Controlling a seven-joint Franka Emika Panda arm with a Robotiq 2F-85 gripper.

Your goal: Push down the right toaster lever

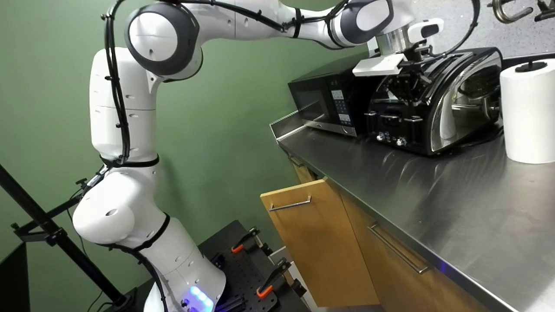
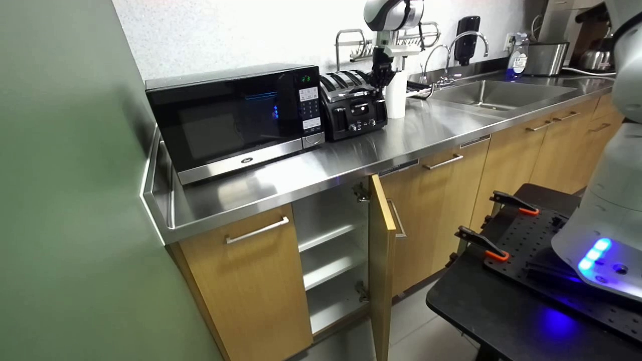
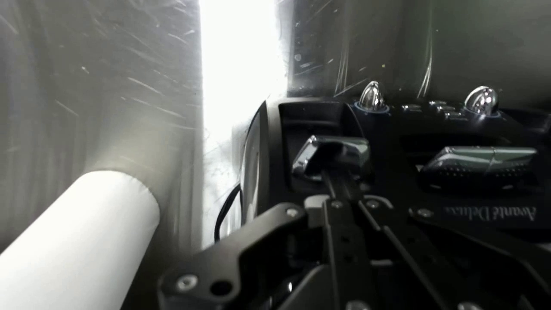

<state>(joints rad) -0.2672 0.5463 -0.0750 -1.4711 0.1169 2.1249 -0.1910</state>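
The toaster (image 1: 459,108) is wide, with a shiny chrome side and a black end panel. It stands on the steel counter and also shows in an exterior view (image 2: 346,120) and in the wrist view (image 3: 387,133). In the wrist view, whose picture is upside down, the chrome end lever (image 3: 335,144) sits in its recess beside the middle lever (image 3: 482,159). The end lever also shows in an exterior view (image 1: 414,118). My gripper (image 3: 342,176) is shut and empty, its tips together right at this lever; I cannot tell whether they touch it. It also shows in both exterior views (image 1: 415,100) (image 2: 381,85).
A white paper-towel roll (image 1: 529,112) stands close beside the toaster, also in the wrist view (image 3: 82,241). A black microwave (image 2: 225,120) is on the toaster's other side. Below the counter (image 2: 361,150), a cabinet door (image 2: 381,260) hangs open. A sink (image 2: 491,95) lies farther along.
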